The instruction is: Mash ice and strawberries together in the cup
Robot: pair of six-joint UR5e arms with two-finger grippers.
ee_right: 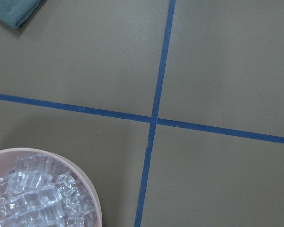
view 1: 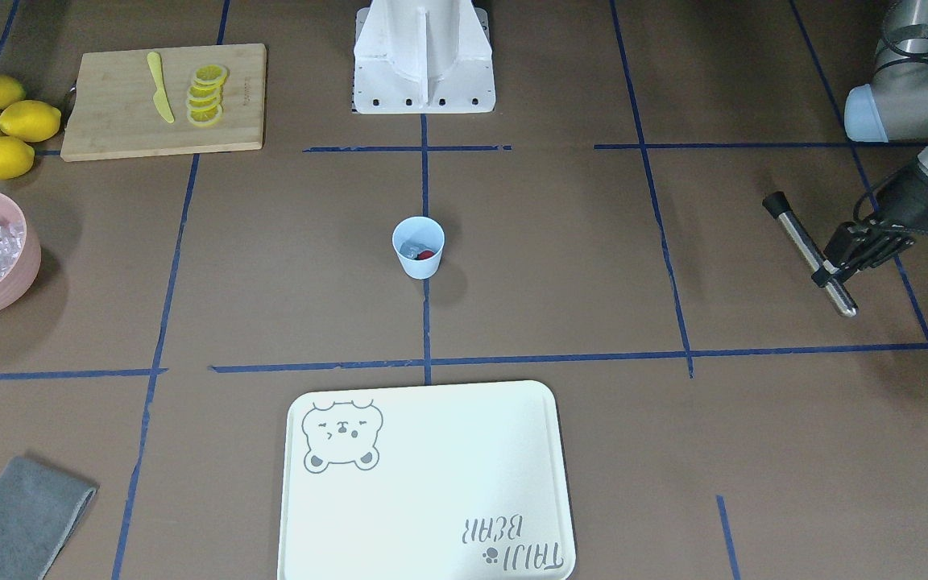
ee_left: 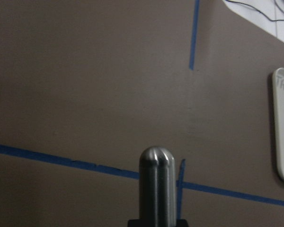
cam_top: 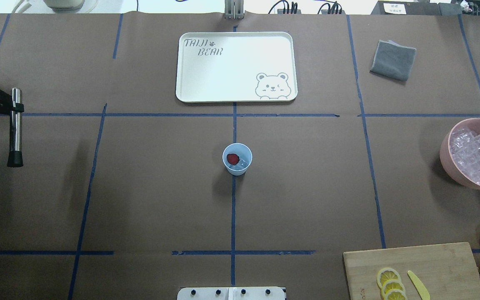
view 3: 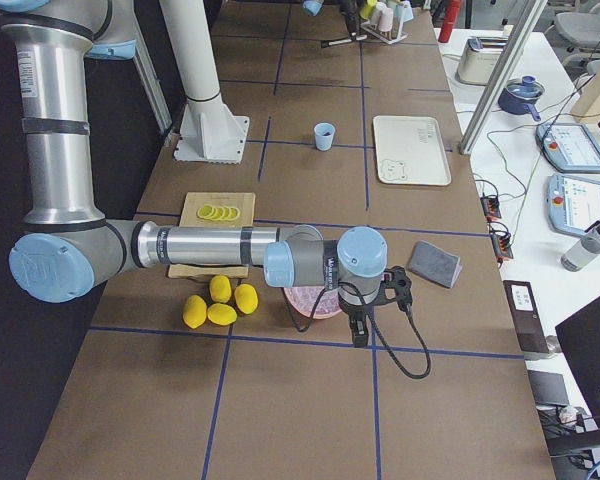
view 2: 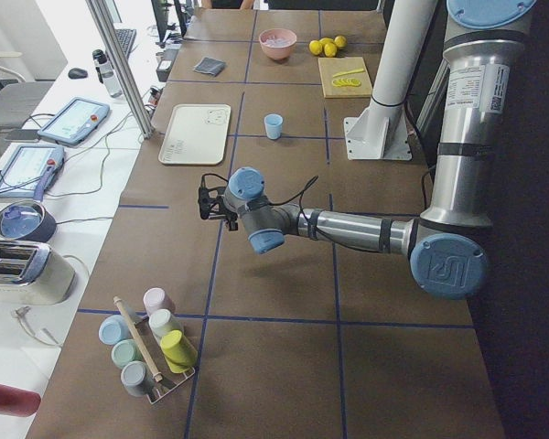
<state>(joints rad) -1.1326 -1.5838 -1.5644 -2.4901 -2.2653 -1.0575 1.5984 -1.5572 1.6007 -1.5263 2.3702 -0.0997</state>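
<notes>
Cup [view 1: 418, 248] holds ice [view 1: 409, 250] and strawberry [view 1: 426, 255]; left claw [view 1: 828, 274] grips steel muddler [view 1: 798, 238] well apart from cup.

Left pincer [view 1: 829, 271] clamps a steel rod [view 1: 801, 242]; right arm [view 3: 210, 245] extends level.

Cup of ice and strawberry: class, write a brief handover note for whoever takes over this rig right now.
Left gripper: shut on the steel masher, far out on the robot's left.
Right gripper: near the pink bowl; open.
Cup: at table centre, holding the strawberry and ice.
Done: cup filled, masher gripped.
Left: put masher back; contents look whole.
</notes>
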